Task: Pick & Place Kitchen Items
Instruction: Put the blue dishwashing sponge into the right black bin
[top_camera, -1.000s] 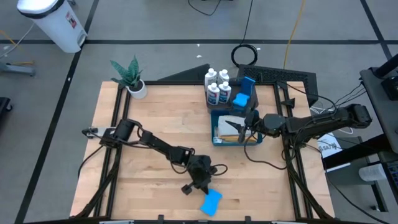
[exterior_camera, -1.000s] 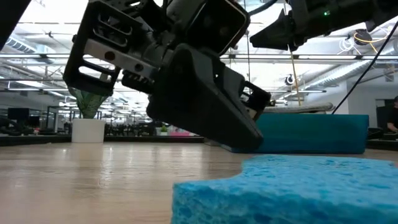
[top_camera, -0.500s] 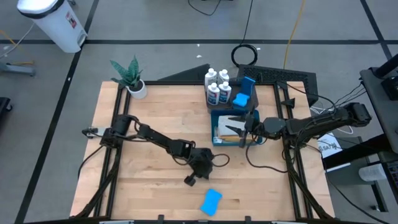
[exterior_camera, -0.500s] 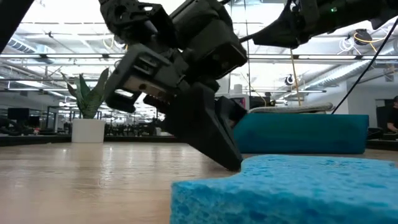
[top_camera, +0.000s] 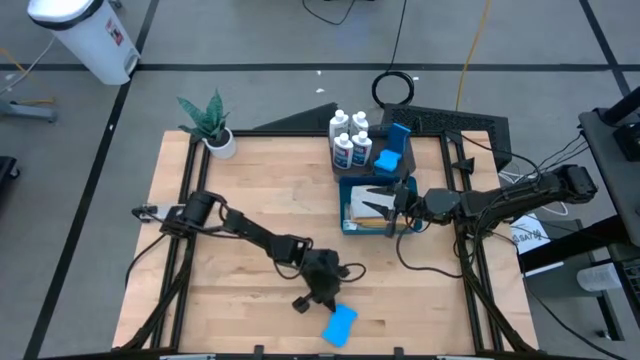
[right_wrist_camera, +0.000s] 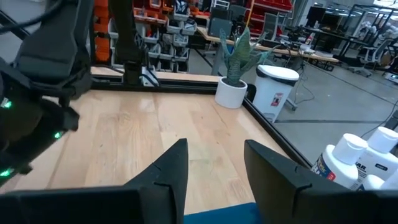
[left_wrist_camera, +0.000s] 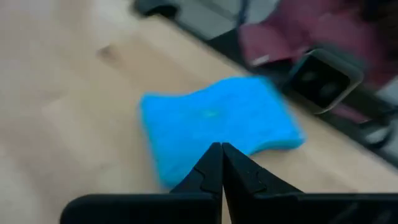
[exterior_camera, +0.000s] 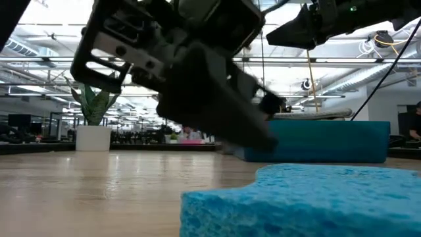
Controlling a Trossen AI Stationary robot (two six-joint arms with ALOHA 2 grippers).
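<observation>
A bright blue sponge (top_camera: 340, 323) lies flat on the wooden table near its front edge; it also shows as the blue sponge (left_wrist_camera: 217, 127) in the left wrist view and fills the foreground of the low view (exterior_camera: 309, 197). My left gripper (top_camera: 330, 298) is shut, slants down, and hovers just beyond the sponge's far edge with its tip (exterior_camera: 271, 141) above the sponge's top. My right gripper (right_wrist_camera: 214, 146) is open and empty, pointing level over the blue bin (top_camera: 343, 225). Folded cloths (top_camera: 362, 212) lie in the bin. White bottles (top_camera: 350, 140) and an upright sponge (top_camera: 393, 152) stand behind it.
A potted plant (top_camera: 212, 125) stands at the table's far left corner. A dark tray (top_camera: 460, 125) lies beyond the far right corner. The wooden top between the plant, the bin and the sponge is bare boards.
My left gripper, shut throughout, drew back from the sponge toward the table's far left, dipping its tip toward the table, then came back toward the near edge and hangs by the sponge again. The sponge has not moved.
</observation>
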